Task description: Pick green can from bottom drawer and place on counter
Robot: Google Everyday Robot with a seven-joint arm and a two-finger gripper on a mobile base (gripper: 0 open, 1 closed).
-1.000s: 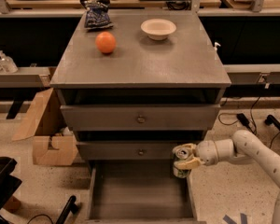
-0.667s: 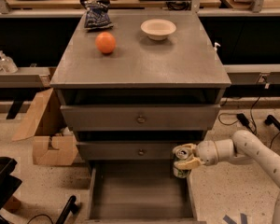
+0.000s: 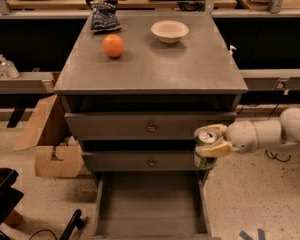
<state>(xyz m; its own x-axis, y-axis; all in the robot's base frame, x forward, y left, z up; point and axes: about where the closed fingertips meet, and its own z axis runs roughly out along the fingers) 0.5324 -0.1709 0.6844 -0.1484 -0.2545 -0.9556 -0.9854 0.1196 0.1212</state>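
My gripper (image 3: 208,141) is shut on the green can (image 3: 205,155), whose silver top with pull tab shows between the pale fingers. It holds the can upright in the air at the right front corner of the cabinet, level with the middle drawer. The bottom drawer (image 3: 151,204) is pulled open below, a wide shallow grey tray with nothing showing inside. The counter (image 3: 155,69) is the broad grey top above. My white arm reaches in from the right.
On the counter stand an orange ball (image 3: 113,45), a white bowl (image 3: 169,30) and a dark snack bag (image 3: 103,13). Two upper drawers with round knobs (image 3: 151,129) are closed. Cardboard boxes (image 3: 45,144) lie on the floor at left. A black object (image 3: 2,196) sits bottom left.
The gripper with the can has lifted a little, from beside the open drawer's right wall up to the level of the middle drawer. Nothing else moved.
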